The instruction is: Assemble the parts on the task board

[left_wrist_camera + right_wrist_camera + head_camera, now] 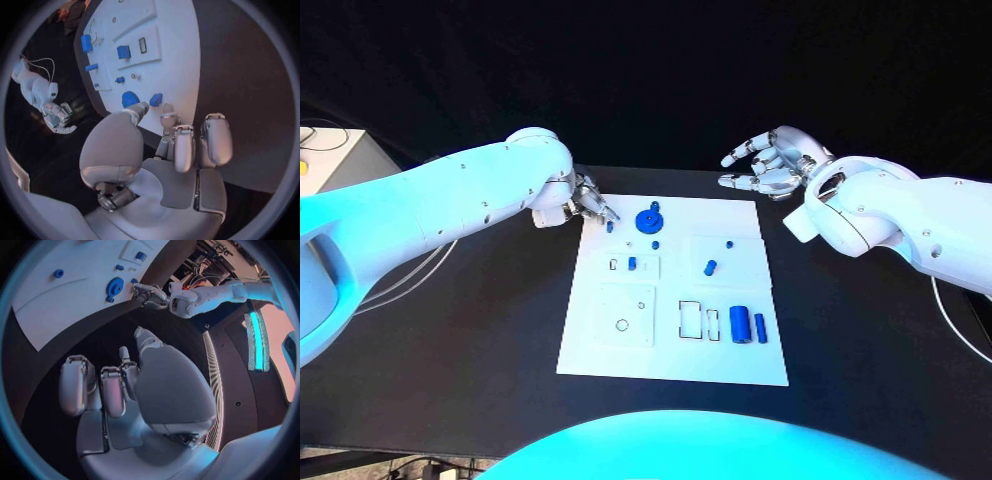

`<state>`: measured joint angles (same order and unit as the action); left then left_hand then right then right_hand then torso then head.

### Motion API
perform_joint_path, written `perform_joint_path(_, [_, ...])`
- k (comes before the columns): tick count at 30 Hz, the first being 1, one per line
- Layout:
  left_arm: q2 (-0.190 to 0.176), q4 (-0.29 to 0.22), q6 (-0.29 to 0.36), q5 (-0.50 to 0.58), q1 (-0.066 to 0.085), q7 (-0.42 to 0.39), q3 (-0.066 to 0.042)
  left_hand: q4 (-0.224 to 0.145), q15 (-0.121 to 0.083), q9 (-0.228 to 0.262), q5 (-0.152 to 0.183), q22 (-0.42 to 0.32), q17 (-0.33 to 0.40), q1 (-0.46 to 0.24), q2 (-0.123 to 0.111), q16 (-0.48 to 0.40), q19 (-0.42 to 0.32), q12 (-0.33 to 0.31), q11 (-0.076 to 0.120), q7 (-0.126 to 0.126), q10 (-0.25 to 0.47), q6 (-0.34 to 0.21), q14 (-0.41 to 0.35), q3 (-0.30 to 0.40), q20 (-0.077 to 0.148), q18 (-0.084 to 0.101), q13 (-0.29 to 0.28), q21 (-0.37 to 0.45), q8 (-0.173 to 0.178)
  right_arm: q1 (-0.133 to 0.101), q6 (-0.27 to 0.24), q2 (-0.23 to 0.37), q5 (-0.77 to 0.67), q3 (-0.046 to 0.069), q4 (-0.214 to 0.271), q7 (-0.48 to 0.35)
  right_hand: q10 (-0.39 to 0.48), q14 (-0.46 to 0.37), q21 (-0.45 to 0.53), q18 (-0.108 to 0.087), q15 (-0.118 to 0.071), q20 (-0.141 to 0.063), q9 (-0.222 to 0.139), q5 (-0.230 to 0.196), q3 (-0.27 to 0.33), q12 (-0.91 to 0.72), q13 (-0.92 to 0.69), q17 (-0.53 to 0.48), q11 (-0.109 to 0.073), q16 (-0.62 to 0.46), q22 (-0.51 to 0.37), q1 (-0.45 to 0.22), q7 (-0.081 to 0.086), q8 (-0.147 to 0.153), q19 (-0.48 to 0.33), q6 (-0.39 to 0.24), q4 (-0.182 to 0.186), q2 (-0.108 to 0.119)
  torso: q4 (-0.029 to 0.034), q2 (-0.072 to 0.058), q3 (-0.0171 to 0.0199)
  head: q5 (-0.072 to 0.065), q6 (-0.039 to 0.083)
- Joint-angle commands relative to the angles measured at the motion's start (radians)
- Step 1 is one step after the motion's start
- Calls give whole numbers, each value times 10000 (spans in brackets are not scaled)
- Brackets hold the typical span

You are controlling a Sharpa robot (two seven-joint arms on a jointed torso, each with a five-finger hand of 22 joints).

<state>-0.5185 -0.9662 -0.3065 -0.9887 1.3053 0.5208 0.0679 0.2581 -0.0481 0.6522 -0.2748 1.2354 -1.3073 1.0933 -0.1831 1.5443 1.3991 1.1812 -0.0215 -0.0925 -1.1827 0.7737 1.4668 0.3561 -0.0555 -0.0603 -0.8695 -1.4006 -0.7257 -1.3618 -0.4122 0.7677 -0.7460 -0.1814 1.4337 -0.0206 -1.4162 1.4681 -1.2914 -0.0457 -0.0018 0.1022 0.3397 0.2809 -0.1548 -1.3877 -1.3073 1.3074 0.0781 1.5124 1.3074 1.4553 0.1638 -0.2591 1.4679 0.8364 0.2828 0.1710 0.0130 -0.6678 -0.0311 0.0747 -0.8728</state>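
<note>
Two hands are seen at the board's (pixel 596 340) far edge: left hand (pixel 581 205), fingers apart, by a small blue part (pixel 609 227); right hand (pixel 769 160) raised, spread, nothing held.

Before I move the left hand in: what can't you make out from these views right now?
- Head view: whether the left hand touches the small blue part at the task board corner; its fingers cover the spot.
- Left wrist view: the fingertips stop close to that part; contact unclear.
- Head view: board outlines too small to read.
</note>
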Motion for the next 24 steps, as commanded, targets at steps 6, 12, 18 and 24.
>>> perform_joint_path(6, [-41, -119, -131, 138, 0, -136, -3, 90, 99, -20, 45, 6, -2143, 132, 53, -45, -37, -25, -21, -55, 69, -19, 845, 7, -65, -113, 4, 50, 36, 3, 65, -18, -32, 3, -15, -91, 32, 731, 17, -136, 35, 16, 16, -7, -72, 25, -822, 1515, 0, -32, 1216, -58, 8, -44, -47, -60, -11, 1, -11, -6, -3, 9, 2])
perform_joint_path(12, [-64, -220, -285, 177, 0, -143, -4, 168, 105, -47, 83, 2, -2141, 140, -21, -45, -47, -10, -28, -61, 82, 3, 842, -117, -76, -114, 14, 55, 34, 3, 75, -21, -32, 3, -20, -88, 32, 731, 17, -136, 35, 16, 16, -7, -72, 25, -822, 1515, 0, -32, 1216, -58, 8, -44, -47, -60, -11, 1, -5, -3, -5, -1, 2])
perform_joint_path(18, [-70, -246, -358, 186, 0, -89, -4, 179, 106, -50, 89, -4, -2139, 140, -33, -45, -51, -7, -29, -61, 84, 5, 841, -136, -77, -115, 16, 59, 34, 3, 103, -26, -32, 3, -27, -85, 32, 731, 17, -136, 35, 16, 16, -7, -72, 25, -822, 1515, 0, -32, 1216, -58, 8, -44, -47, -60, -11, 1, -3, -4, -2, -2, 2])
perform_joint_path(24, [-86, -233, -370, 184, 0, -43, -3, 215, 101, -72, 88, 10, -2144, 266, 83, -40, -51, 11, -16, -43, 89, 55, 842, -141, -80, -115, 22, 54, 15, 3, 128, -31, -32, 3, -38, -74, 32, 731, 17, -136, 35, 16, 16, -7, -72, 25, -822, 1515, 0, -32, 1216, -58, 8, -44, -47, -60, -11, 1, 0, -3, -3, 1, 2])
